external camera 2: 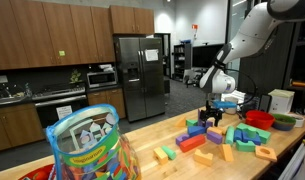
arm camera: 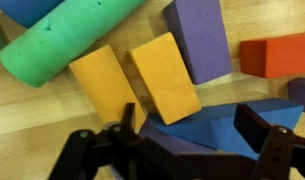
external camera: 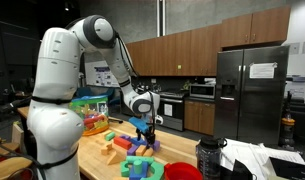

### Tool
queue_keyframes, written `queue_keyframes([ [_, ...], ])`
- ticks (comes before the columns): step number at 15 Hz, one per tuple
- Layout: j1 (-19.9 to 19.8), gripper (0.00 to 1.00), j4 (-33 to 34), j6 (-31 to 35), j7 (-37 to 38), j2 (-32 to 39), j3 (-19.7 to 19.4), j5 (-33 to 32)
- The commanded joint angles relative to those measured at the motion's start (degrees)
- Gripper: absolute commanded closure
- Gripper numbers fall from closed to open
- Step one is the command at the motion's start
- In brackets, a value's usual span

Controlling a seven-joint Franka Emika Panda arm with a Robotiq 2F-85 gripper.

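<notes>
Finds the gripper (arm camera: 190,138) spread wide and gripping nothing, low over the table (arm camera: 32,120), with a blue block (arm camera: 220,125) lying between its fingers, partly covered by them and cut off at the bottom edge, so touch cannot be judged. Puts a yellow block (arm camera: 102,85) and a second yellow block (arm camera: 167,75) side by side just beyond it, then a purple block (arm camera: 197,35) and a green cylinder (arm camera: 67,45), both cropped at the top, and a red block (arm camera: 277,55) clipped at the right. Finds the blue block in both exterior views, small but visible under the gripper (external camera: 144,127).
</notes>
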Motion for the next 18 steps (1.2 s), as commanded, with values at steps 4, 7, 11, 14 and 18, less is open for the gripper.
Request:
queue_keyframes([
  [4, 0.2, 0.00, -1.2, 1.0, -0.5, 0.1, -0.1, -1.0],
  [7, 0.2, 0.00, -2.6, 1.7, -2.0, 0.4, 0.1, -1.2],
  [11, 0.3, 0.00, -2.6, 1.4, -2.8, 1.5, 0.3, -1.3],
  [14, 0.3, 0.00, -2.2, 1.1, -2.5, 2.0, 0.0, -2.4],
  [18, -0.4, 0.00, -2.4, -0.1, -4.4, 2.4, 0.0, -2.9],
])
